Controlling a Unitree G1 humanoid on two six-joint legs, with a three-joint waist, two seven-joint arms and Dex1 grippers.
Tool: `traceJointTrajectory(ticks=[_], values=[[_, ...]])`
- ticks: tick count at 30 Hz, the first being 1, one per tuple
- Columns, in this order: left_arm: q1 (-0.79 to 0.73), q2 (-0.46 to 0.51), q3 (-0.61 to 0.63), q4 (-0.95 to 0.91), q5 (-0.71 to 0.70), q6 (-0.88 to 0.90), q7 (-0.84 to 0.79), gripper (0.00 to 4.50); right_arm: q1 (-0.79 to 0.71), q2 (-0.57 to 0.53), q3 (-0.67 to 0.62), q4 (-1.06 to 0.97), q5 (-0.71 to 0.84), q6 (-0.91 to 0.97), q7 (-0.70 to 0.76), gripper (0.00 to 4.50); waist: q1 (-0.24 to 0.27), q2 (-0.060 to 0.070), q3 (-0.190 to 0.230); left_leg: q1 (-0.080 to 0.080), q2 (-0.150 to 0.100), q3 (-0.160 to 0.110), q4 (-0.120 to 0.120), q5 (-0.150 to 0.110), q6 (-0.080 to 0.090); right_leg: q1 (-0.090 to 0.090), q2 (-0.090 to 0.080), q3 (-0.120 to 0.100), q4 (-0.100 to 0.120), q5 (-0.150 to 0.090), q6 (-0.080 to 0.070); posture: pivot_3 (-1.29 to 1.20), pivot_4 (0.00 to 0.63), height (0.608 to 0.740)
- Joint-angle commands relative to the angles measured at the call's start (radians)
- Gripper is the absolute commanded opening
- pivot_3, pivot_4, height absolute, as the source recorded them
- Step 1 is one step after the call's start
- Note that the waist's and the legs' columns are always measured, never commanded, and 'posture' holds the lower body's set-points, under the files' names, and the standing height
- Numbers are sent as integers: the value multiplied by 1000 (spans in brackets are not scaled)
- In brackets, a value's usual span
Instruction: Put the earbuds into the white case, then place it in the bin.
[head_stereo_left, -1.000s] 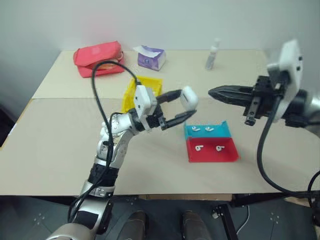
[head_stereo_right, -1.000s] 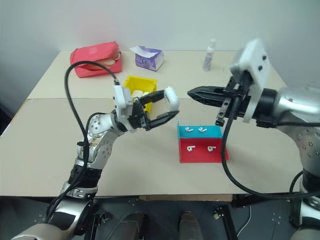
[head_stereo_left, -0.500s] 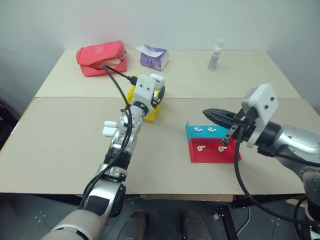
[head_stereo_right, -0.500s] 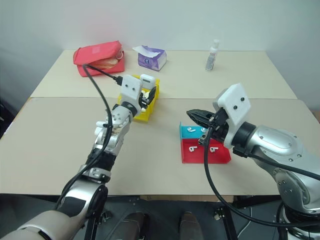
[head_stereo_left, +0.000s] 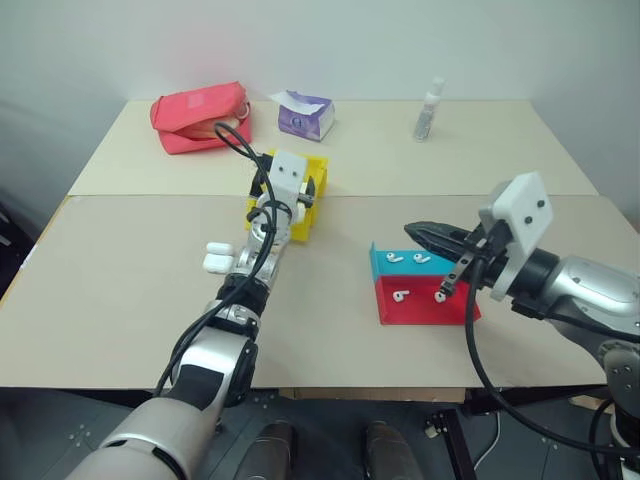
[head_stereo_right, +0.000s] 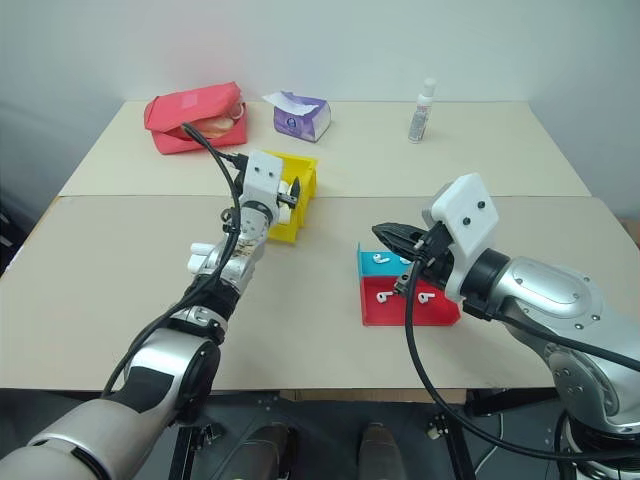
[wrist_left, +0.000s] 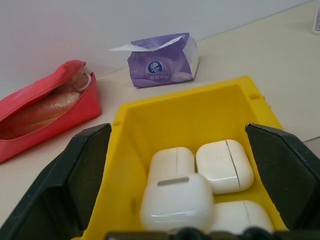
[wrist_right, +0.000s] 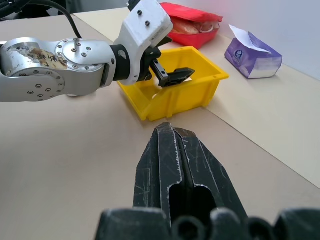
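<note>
L gripper (wrist_left: 175, 200) spread wide over yellow bin (wrist_left: 135, 125), white case (wrist_left: 176, 202) inside; R gripper (wrist_right: 182, 165) closed, empty.

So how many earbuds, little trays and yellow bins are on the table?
Earbuds: 4
Trays: 2
Yellow bin: 1
Total: 7

White cases (wrist_left: 176, 202) lie in the bin (wrist_left: 131, 142), with the trays (head_stereo_left: 425, 297) to its right.
</note>
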Motion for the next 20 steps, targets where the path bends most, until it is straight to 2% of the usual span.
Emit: traceJointTrajectory(ticks=[1,3,5,8,10,12,15,20], values=[[62,38,-3,-166,-45,-76,-129,4479,-10,-26,-24,-5,-11,-13,8,0,-2,0,0,0,0,0,0,0,0,0,0,0,0,0,0,0,150,740],[115,57,16,-273,-126,-50,-258,4479,-10,-32,-26,4,-12,-14,14,0,-8,0,0,0,1,0,-1,0,0,0,0,1,1,0,0,0,150,740],[197,124,15,-446,-229,22,-458,4479,-7,-43,-27,16,-15,-21,31,0,-13,0,0,0,1,0,-1,0,-1,-1,0,1,1,0,0,0,150,740],[312,266,7,-681,-357,108,-726,4479,5,-65,-19,37,-36,-39,68,0,-28,0,0,0,2,0,-1,0,-1,-2,1,1,1,0,0,0,150,740],[393,397,35,-835,-480,191,-906,4479,25,-79,-11,54,-61,-60,98,0,-29,1,0,1,4,0,-2,0,-1,-1,2,1,0,0,0,0,150,740],[452,502,71,-940,-573,259,-1021,4479,47,-86,-7,64,-81,-86,128,0,-29,1,0,3,5,0,-2,0,0,0,2,1,0,0,0,0,150,740],[524,640,140,-1054,-688,364,-1124,4479,113,-100,-8,73,-124,-163,205,0,-29,1,-1,4,5,0,-2,0,0,1,2,1,0,0,0,0,150,740],[605,780,233,-1149,-833,535,-1188,4479,195,-123,-52,94,-142,-250,327,0,-23,1,-1,4,5,0,-2,-1,1,3,2,1,-1,0,0,0,150,740]])
